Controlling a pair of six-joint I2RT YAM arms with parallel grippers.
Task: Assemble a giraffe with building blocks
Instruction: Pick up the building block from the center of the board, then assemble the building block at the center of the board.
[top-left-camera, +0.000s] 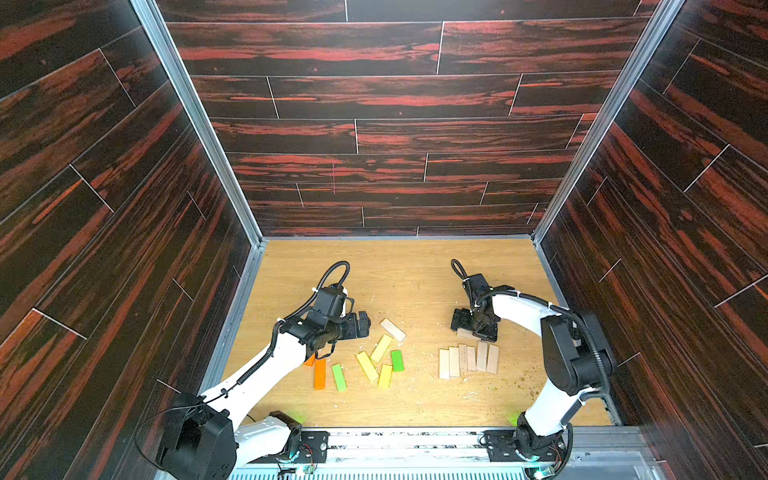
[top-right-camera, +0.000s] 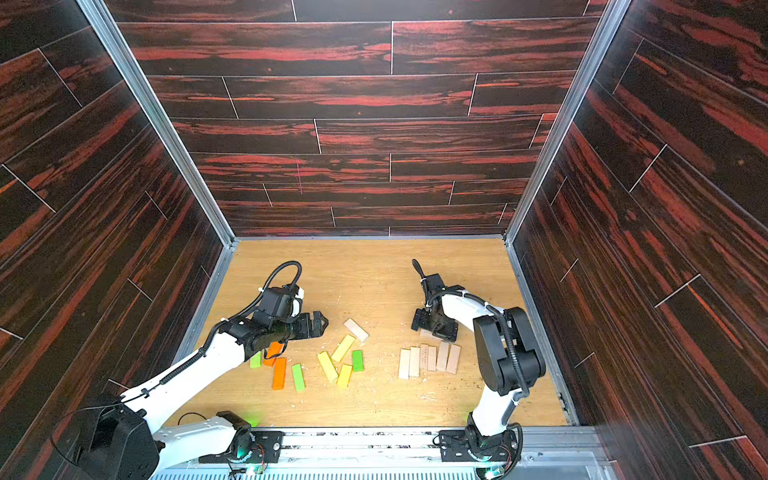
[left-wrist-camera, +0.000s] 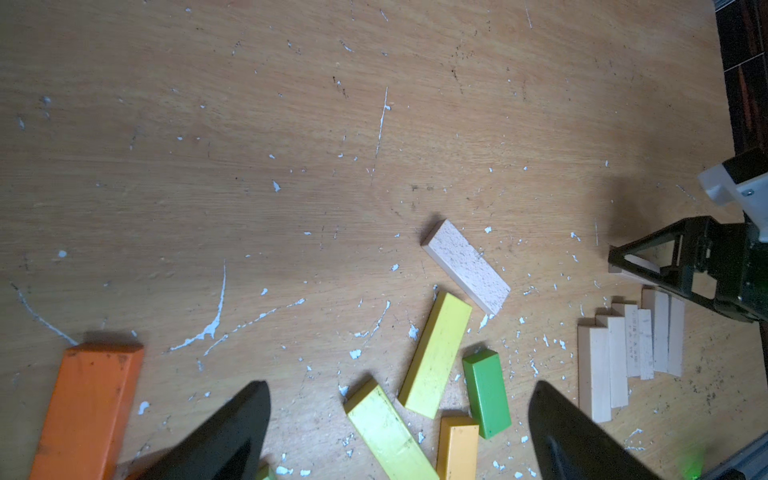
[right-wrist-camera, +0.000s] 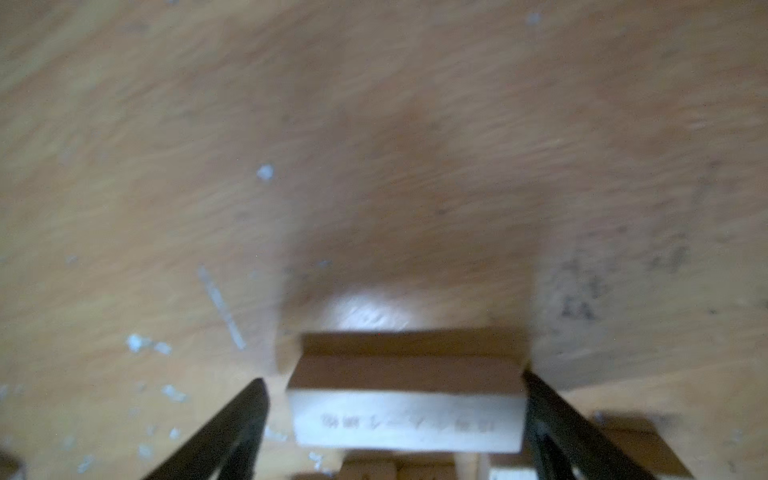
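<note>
The building blocks lie flat on the wooden floor (top-left-camera: 407, 282). Orange (top-left-camera: 319, 373), green (top-left-camera: 339, 377) and yellow (top-left-camera: 367, 366) ones are scattered near my left gripper (top-left-camera: 365, 324), which hovers open above them with nothing between its fingers (left-wrist-camera: 399, 386). A lone pale block (top-left-camera: 392, 329) lies just beyond the yellow ones (left-wrist-camera: 436, 353). My right gripper (top-left-camera: 473, 328) is low at the far end of a row of pale blocks (top-left-camera: 467, 359). In the right wrist view one pale block (right-wrist-camera: 407, 424) sits crosswise between the open fingers of that gripper (right-wrist-camera: 392, 376); one finger touches it and a gap shows at the other.
Dark wood-patterned walls enclose the floor on three sides, with metal corner posts (top-left-camera: 249, 232). The arm bases sit on a metal rail (top-left-camera: 415, 444) at the near edge. White flecks litter the floor (left-wrist-camera: 216, 324). Another orange block (top-right-camera: 272, 353) and green block (top-right-camera: 255, 359) lie under the left arm.
</note>
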